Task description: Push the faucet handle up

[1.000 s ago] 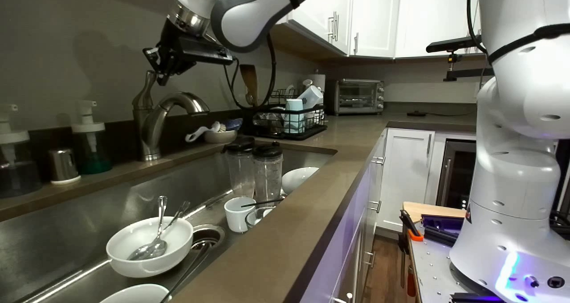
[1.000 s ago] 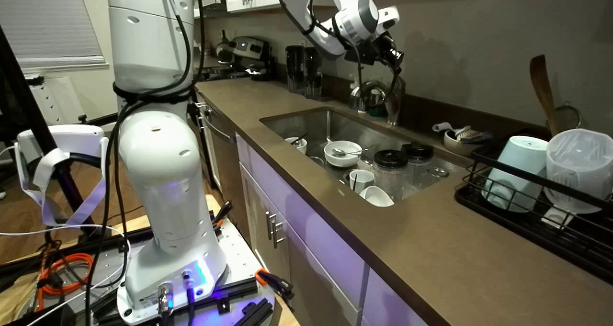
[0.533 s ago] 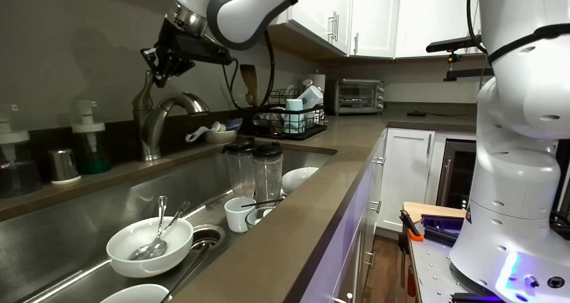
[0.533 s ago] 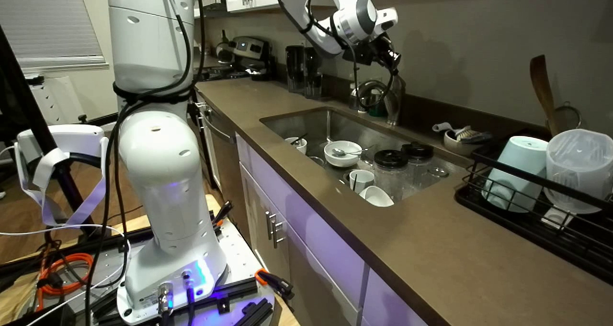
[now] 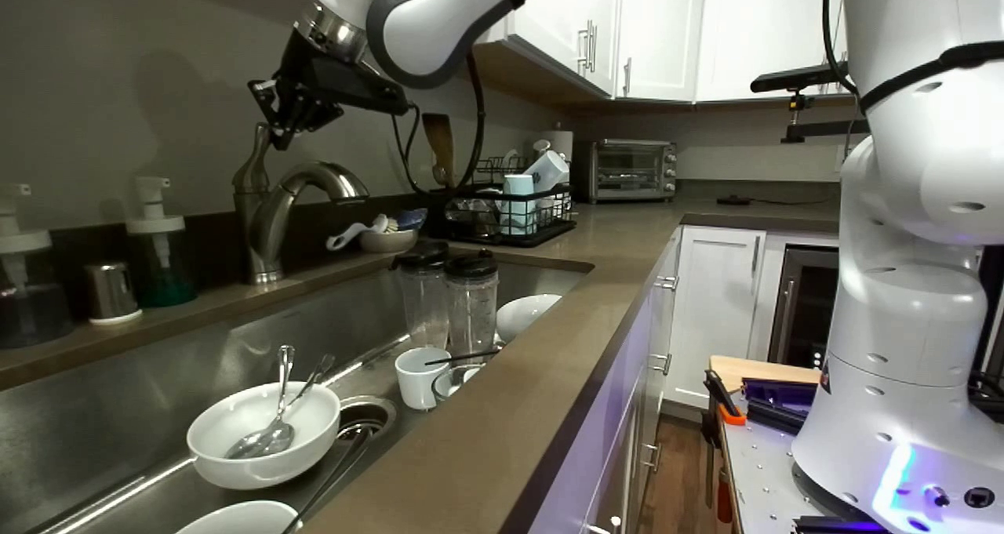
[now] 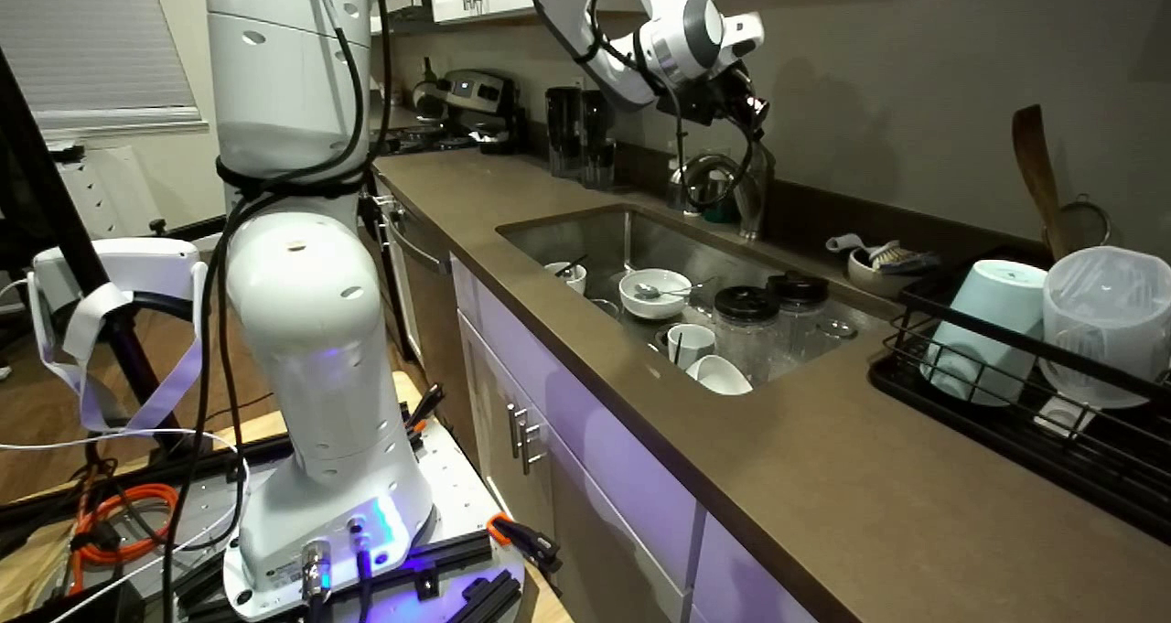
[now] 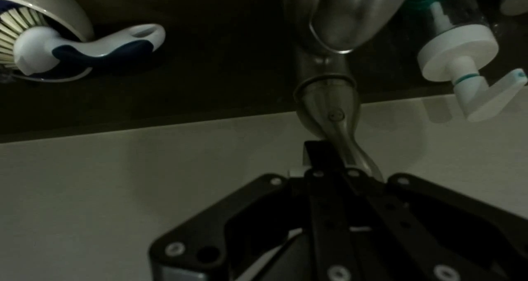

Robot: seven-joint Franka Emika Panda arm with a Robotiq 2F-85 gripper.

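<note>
The faucet handle (image 5: 252,165) is a slim silver-grey lever. It stands roughly upright on top of the arched brushed-steel faucet (image 5: 263,236) behind the sink. My gripper (image 5: 281,139) is at the handle's upper end, on its spout side, in an exterior view. In the wrist view, the black fingertips (image 7: 328,157) are together and lie against or just over the handle's left edge. Whether they touch is too dark to tell. The handle (image 7: 344,138) runs behind the fingers, which hide its tip. The gripper (image 6: 756,120) also shows above the faucet (image 6: 752,204) in an exterior view.
The wall is close behind the handle. White pump bottles (image 5: 155,224) stand beside the faucet. A bowl with a brush (image 5: 390,239) is on the other side, near the dish rack (image 5: 541,232). The sink (image 6: 585,225) holds bowls, cups and lidded jars.
My gripper has shifted only slightly near the handle's tip, dipping a little and coming back up. The handle shows no clear change.
</note>
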